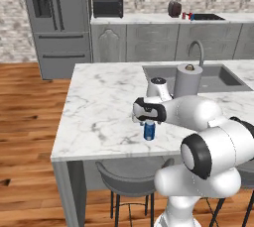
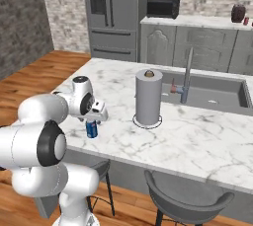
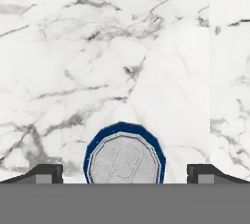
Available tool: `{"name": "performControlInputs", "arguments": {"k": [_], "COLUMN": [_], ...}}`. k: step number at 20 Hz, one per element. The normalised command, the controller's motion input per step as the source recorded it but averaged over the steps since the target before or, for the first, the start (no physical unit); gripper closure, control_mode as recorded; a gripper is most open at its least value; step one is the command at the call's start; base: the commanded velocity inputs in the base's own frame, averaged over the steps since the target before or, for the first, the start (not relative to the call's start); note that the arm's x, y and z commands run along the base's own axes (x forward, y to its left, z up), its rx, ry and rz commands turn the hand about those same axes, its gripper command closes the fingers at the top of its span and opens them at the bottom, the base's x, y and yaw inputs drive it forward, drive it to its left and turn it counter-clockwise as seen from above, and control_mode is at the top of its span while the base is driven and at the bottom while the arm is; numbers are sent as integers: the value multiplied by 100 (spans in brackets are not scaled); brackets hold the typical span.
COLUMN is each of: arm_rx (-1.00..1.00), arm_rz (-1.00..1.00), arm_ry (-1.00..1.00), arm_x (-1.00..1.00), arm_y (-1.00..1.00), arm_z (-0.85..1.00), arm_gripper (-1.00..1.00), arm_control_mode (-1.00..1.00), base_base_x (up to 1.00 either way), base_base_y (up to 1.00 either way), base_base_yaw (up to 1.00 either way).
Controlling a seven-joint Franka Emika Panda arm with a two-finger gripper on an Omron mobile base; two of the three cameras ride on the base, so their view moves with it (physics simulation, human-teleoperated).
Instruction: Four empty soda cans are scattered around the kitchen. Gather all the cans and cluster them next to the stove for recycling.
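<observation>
Soda can, blue with a silvery top, is standing upright on the white marble desk, near the desk's front edge and well to the left of the paper towel roll. In the hand view the soda can is showing its round top from directly above, sitting between the two dark fingertips without touching either. The tool is hovering right over the soda can with its jaws released and spread wide, grasping nothing. The paper towel roll is standing upright just in front of the sink and its curved faucet. Far behind the paper towel roll, on the back desk, a small red can is sitting just beside the black stove.
</observation>
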Motion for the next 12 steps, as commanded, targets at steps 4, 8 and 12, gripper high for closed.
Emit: {"name": "performControlInputs", "arguments": {"k": [4, 8, 12], "arm_rx": [0, 0, 0], "arm_rz": [0, 0, 0], "arm_ry": [1, 2, 4], "arm_x": [10, 5, 0], "arm_y": [1, 0, 2], "arm_z": [-12, -12, -15], "arm_gripper": [-100, -100, -100], "arm_control_mode": [-100, -100, -100], "base_base_x": [0, 0, 0], "base_base_y": [0, 0, 0], "base_base_yaw": [0, 0, 0]}}
